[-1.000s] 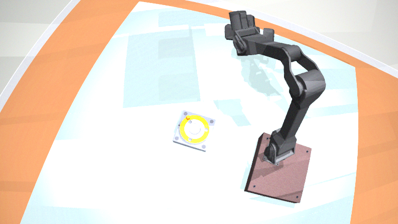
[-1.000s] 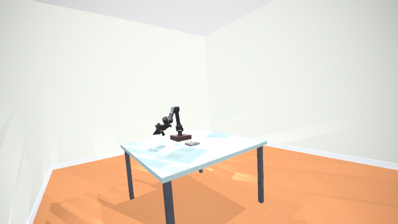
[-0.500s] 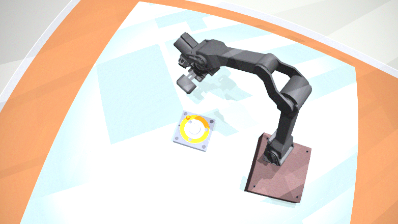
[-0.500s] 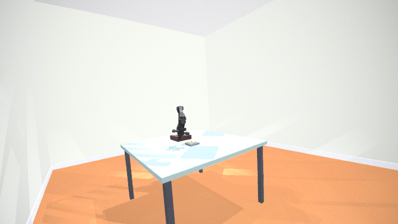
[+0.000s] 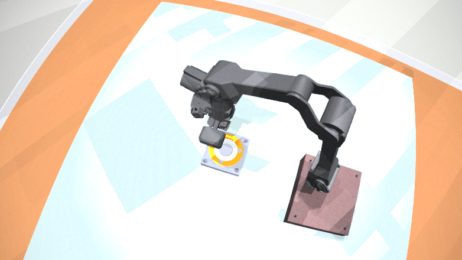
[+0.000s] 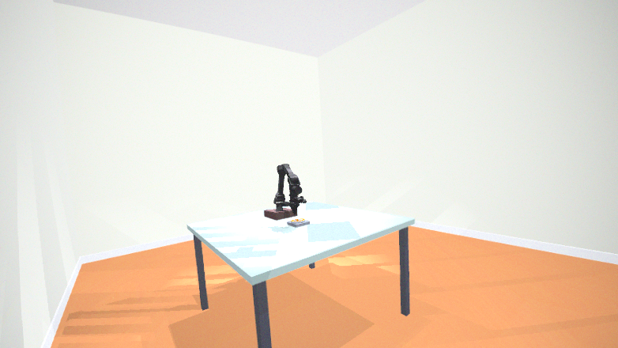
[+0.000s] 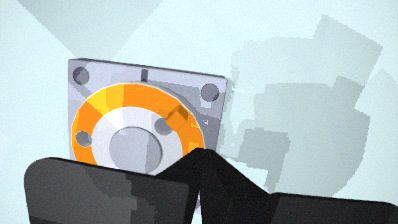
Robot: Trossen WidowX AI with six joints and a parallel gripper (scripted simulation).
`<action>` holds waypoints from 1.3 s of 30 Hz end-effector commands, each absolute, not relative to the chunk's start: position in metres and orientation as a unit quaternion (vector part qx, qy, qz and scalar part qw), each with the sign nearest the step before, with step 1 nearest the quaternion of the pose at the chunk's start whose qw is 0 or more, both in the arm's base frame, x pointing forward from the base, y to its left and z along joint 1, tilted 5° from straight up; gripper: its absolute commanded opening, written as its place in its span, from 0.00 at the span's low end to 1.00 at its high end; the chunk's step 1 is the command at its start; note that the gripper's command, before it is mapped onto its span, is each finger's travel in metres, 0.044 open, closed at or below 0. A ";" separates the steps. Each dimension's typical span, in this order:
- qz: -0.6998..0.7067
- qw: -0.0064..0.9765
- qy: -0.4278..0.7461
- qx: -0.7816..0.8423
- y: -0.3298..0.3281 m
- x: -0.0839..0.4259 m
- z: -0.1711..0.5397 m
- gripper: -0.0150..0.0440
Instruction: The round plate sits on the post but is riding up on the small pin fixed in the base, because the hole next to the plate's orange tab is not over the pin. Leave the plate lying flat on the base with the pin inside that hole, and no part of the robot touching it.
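- Gripper (image 5: 211, 139): in the top view it hangs over the upper-left edge of the plate, hiding that part of the ring; the fingers are pressed together with nothing between them. In the wrist view the two dark fingers fill the lower edge and meet at a point near the plate's rim. Whether they touch the plate cannot be told.
- Base (image 5: 240, 158): a pale grey square block lying on the table, with a round hole in each visible corner. It sits left of the arm's mount and well apart from it.
- Plate (image 5: 238, 152): a round disc with an orange-yellow outer ring and a white inner zone, lying on the base around a grey central post (image 7: 135, 148).
- Tab (image 7: 178, 114): a small darker orange block on the ring, toward the right in the wrist view, just beside a small hole (image 7: 162, 126) in the plate. A second small hole (image 7: 83, 138) lies on the left of the ring.
- Pin (image 7: 144, 75): hidden under the plate; the short dark mark on the base beyond the plate's far rim is not the pin.
- Arm (image 5: 274, 85): dark grey, arching from the right over to the plate.
- Mount (image 5: 326, 207): a reddish-brown slab at the right, carrying the arm's foot.
- Table (image 6: 345, 236): pale blue-white top on dark legs, standing on an orange floor (image 6: 475, 294).
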State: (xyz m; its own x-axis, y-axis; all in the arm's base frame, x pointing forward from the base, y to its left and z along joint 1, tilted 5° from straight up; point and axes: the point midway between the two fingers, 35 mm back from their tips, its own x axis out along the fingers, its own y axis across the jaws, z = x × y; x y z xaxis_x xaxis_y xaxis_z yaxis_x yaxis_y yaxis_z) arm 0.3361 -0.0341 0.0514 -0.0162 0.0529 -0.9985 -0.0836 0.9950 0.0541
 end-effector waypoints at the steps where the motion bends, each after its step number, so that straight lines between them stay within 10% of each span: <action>1: 0.055 0.698 0.714 -0.011 -0.032 0.334 0.037 0.25; 39: 0.056 0.699 0.713 -0.011 -0.006 0.348 0.008 0.25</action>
State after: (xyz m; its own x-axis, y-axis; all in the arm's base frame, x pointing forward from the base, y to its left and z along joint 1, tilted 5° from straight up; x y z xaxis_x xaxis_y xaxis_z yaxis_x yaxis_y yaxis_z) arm 0.3474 -0.0119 0.0079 -0.0216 0.0551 -0.9982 -0.0927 0.9941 0.0569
